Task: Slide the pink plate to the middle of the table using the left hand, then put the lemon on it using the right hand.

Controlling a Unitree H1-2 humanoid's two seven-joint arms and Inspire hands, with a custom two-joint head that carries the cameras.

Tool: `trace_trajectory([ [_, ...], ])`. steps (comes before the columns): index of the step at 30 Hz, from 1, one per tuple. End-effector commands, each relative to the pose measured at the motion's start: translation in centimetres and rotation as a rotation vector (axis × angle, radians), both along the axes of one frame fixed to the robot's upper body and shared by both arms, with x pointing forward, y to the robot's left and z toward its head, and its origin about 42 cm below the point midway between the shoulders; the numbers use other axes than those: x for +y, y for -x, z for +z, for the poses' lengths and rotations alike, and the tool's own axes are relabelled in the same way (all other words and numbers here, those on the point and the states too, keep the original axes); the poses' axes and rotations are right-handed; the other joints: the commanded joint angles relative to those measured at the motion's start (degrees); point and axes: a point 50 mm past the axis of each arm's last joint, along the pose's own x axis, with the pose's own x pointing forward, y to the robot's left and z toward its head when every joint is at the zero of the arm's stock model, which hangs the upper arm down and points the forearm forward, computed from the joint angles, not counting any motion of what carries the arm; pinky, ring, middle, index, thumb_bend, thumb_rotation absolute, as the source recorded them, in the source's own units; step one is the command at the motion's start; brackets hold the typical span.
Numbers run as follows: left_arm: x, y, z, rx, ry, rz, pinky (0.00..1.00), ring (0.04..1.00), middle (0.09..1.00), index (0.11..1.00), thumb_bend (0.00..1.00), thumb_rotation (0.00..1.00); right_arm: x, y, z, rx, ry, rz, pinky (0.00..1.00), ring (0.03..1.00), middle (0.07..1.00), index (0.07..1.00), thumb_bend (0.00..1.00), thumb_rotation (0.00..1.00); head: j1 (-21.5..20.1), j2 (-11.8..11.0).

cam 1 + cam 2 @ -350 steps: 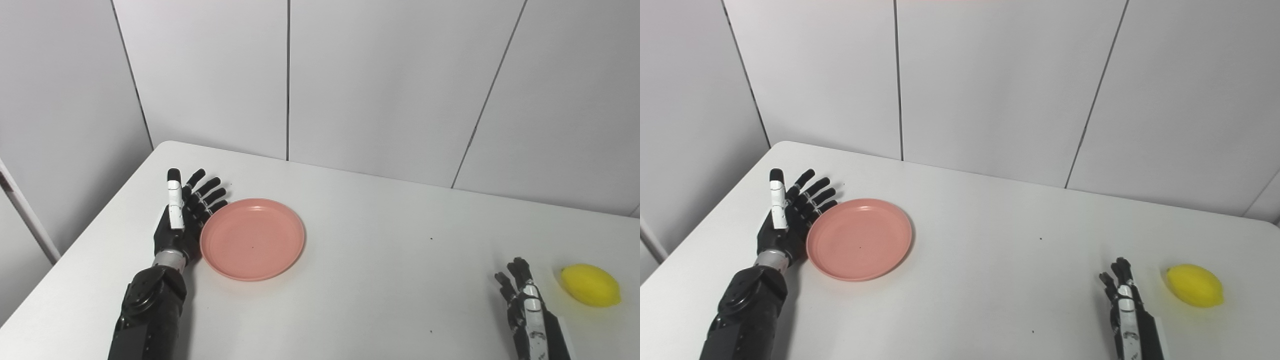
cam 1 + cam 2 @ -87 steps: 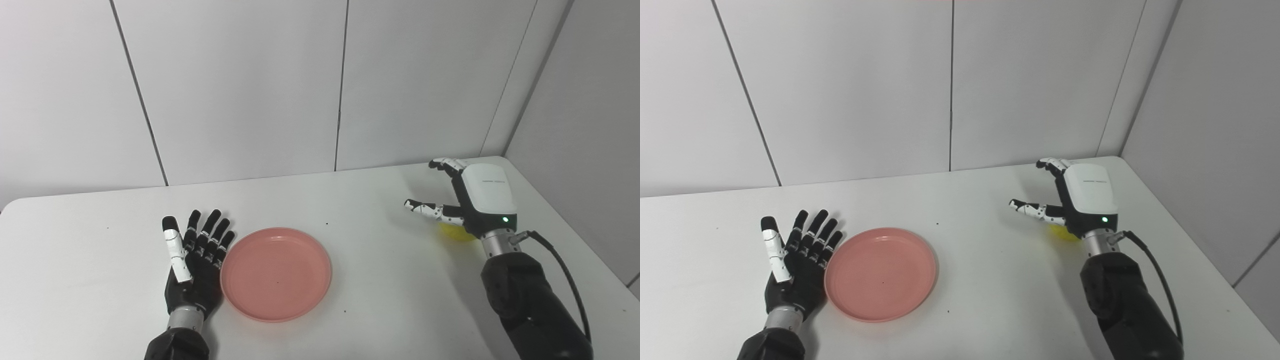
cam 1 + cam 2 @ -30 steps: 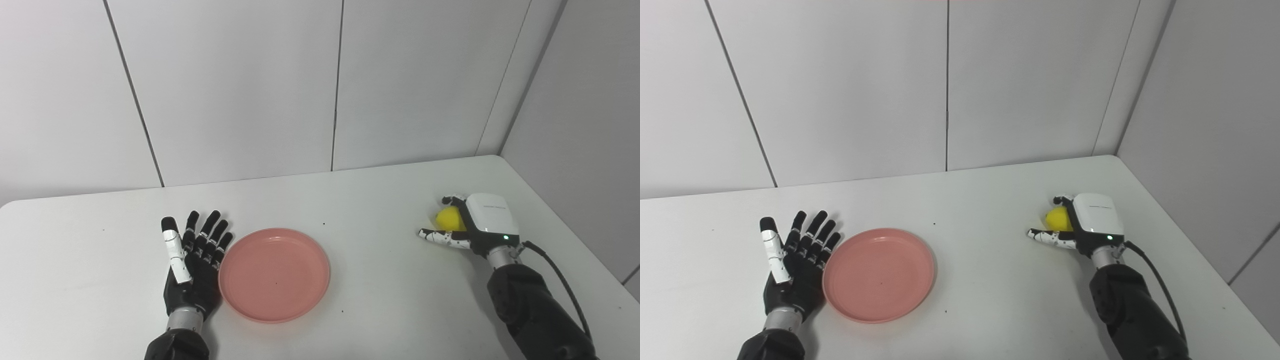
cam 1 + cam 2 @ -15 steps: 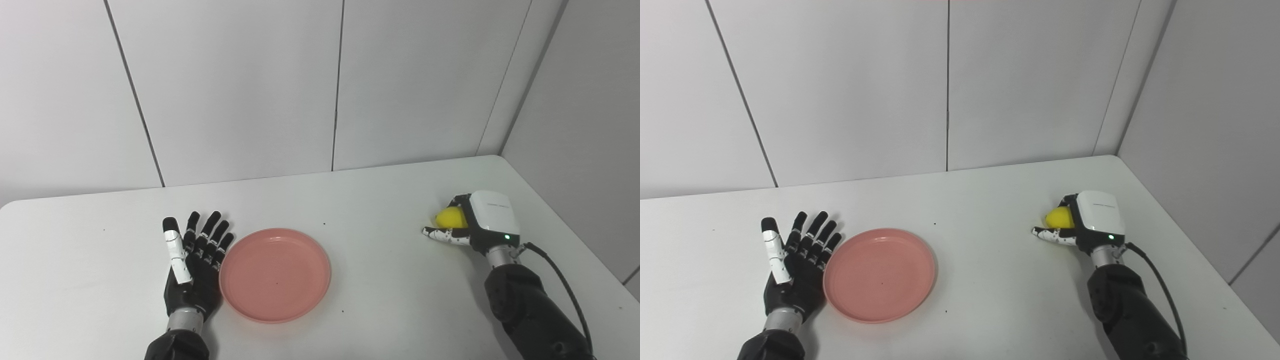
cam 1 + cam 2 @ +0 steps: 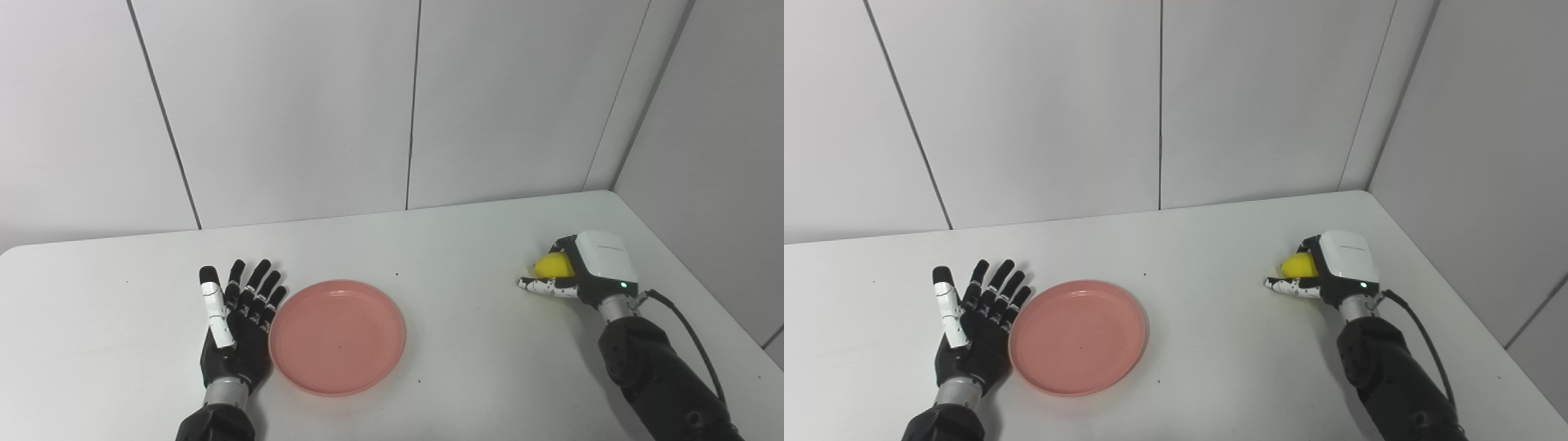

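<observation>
The pink plate (image 5: 337, 335) lies flat on the white table (image 5: 465, 245), left of its middle. My left hand (image 5: 237, 323) rests open beside the plate's left rim, palm facing up, fingers spread and pointing away from me. At the right side of the table my right hand (image 5: 588, 269) is shut on the yellow lemon (image 5: 551, 266). The fingers wrap round the lemon's far side and the thumb runs along its near side. Only the lemon's left part shows past the hand's white back.
Grey wall panels stand behind the table and along its right side, meeting in a corner at the back right. The table's right edge (image 5: 686, 288) runs close to my right forearm. A black cable (image 5: 692, 334) loops from the right wrist.
Over the last second my right hand has closed its fingers round the lemon and lifted slightly. The left hand and plate have not moved.
</observation>
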Motion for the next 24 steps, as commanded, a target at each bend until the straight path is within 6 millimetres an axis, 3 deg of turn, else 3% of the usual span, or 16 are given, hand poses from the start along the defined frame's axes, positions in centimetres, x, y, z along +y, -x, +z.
trace_trajectory([
  [1, -0.9, 1.1, -2.0, 0.111, 0.005, -0.010, 0.90, 0.891, 0.881, 0.981, 0.78, 0.89, -0.1, -0.2, 1.4, -0.008, 0.007, -0.007, 0.13, 0.195, 0.267, 0.305, 0.51, 0.49, 0.4, 0.0],
  [10, -1.3, 1.3, -1.9, 0.115, 0.000, -0.011, 0.90, 0.889, 0.878, 0.984, 0.78, 0.89, 1.9, -0.3, 4.5, -0.073, 0.045, 0.073, 0.10, 0.158, 0.231, 0.281, 0.50, 0.44, 1.8, 0.2],
  [16, -1.7, 1.4, -2.0, 0.114, 0.008, -0.014, 0.90, 0.897, 0.874, 0.985, 0.78, 0.88, 3.5, -0.6, 6.3, -0.122, 0.058, 0.153, 0.09, 0.143, 0.211, 0.259, 0.50, 0.47, 2.8, -0.4],
  [24, -2.2, 1.4, -2.0, 0.117, 0.011, -0.012, 0.90, 0.894, 0.869, 0.982, 0.79, 0.87, 5.0, -1.1, 7.7, -0.134, 0.084, 0.216, 0.09, 0.148, 0.218, 0.278, 0.49, 0.44, 3.9, -0.5],
])
